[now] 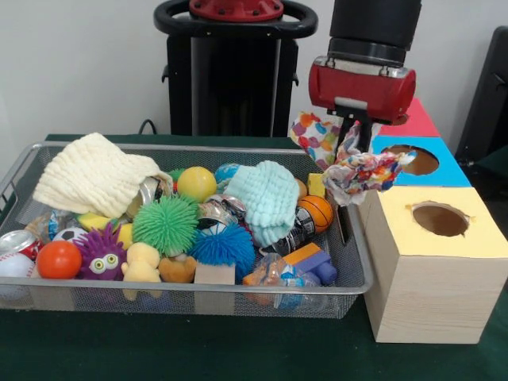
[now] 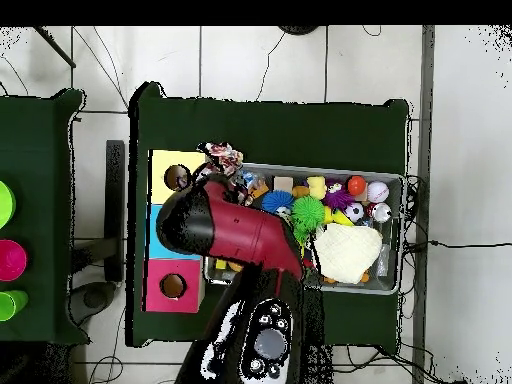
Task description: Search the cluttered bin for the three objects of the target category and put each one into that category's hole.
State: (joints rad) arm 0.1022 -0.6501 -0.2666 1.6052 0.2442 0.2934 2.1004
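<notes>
Front view, left of frame: you have the wire-mesh bin spanning the lower left to just past centre on the green table. At its upper left corner a cream knitted cloth drapes over the clutter. Below it, at the left wall, sit a red and white can, an orange ball and a purple spiky ball with eyes. Moving right: a green spiky ball, a yellow ball behind it, a blue spiky ball, then a pale mint cloth at centre and a small basketball near the bin's right end.

Right of centre, the gripper hangs under the red wrist, above the bin's right end. It is clamped on a crumpled dotted wrapper, held clear of the clutter and just left of the boxes. Another part of the same wrapper shows beside the wrist, upper left of the rest.

Right of frame: a wooden box with a yellow top and round hole, touching the bin's end; behind it a blue-topped box, then a red-topped one.

Overhead view: the wrapper sits at the yellow box's edge, by the bin's left end.
</notes>
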